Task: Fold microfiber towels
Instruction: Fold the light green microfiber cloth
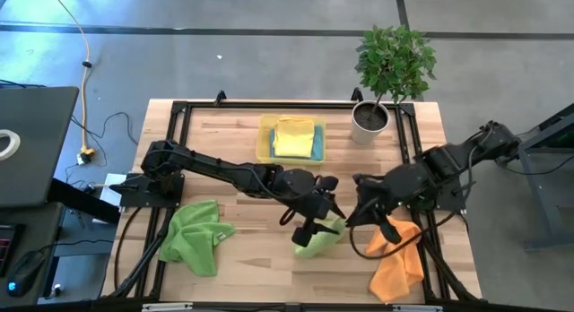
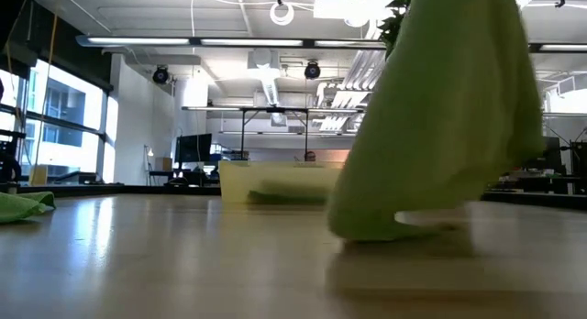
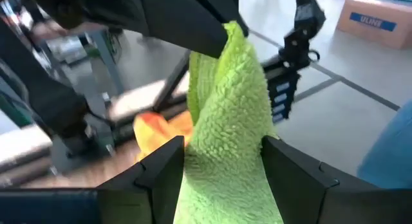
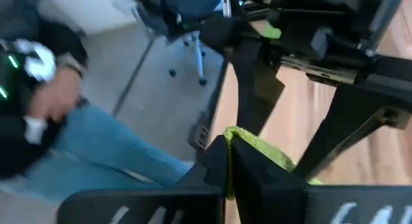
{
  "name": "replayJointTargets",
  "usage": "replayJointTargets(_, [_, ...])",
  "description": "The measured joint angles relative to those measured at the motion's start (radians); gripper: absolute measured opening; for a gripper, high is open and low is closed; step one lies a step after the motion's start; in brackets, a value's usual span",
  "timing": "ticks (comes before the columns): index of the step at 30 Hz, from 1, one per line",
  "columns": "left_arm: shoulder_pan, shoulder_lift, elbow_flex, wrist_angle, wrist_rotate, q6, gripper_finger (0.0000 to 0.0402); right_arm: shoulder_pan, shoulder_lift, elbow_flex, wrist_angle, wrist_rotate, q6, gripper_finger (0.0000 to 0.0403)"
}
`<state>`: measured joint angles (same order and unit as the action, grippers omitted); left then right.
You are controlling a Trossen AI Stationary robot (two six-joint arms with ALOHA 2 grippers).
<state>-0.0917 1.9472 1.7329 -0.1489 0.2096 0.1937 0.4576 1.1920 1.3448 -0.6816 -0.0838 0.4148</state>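
Green microfiber towel [image 3: 226, 121], limp and light: we pinch its edge in the right gripper [image 1: 356, 213]; corners give the surest hold.

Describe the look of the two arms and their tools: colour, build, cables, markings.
Both arms are black, built of chunky jointed segments. The left arm rises from a boxy black base at the table's left edge; the right arm has rounded joint housings. Black cables loop by the right tool. The left tool carries two flat, angular black fingers. No markings are legible.
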Motion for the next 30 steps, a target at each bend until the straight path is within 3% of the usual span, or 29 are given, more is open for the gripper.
replayJointTargets(4, [0.0,0.0,0.0,0.077,-0.001,0.04,0.0197,-0.001,0.034,0.057,-0.028,-0.044,0.208,0.0])
replayJointTargets(7, [0.0,-0.001,0.0,0.153,-0.001,0.057,0.0197,-0.002,0.08,0.092,-0.05,-0.143,0.377,0.0])
replayJointTargets(11, [0.0,-0.001,0.0,0.169,0.041,0.064,0.0197,0.009,0.139,0.149,-0.151,-0.232,0.42,0.0])
replayJointTargets(17, [-0.006,-0.001,0.0,0.159,0.173,0.037,0.0197,0.016,0.226,0.32,-0.425,-0.206,0.28,0.0])
replayJointTargets(21, [-0.011,-0.001,0.0,0.146,0.167,0.045,0.0197,0.015,0.296,0.466,-0.559,-0.154,0.134,0.0])
replayJointTargets(26, [-0.01,-0.001,0.0,0.154,0.096,0.045,0.0197,0.016,0.409,0.638,-0.691,-0.153,-0.067,0.0])
replayJointTargets(30, [-0.009,-0.001,0.0,0.158,0.101,0.045,0.0197,0.016,0.512,0.765,-0.844,-0.151,-0.193,0.0])
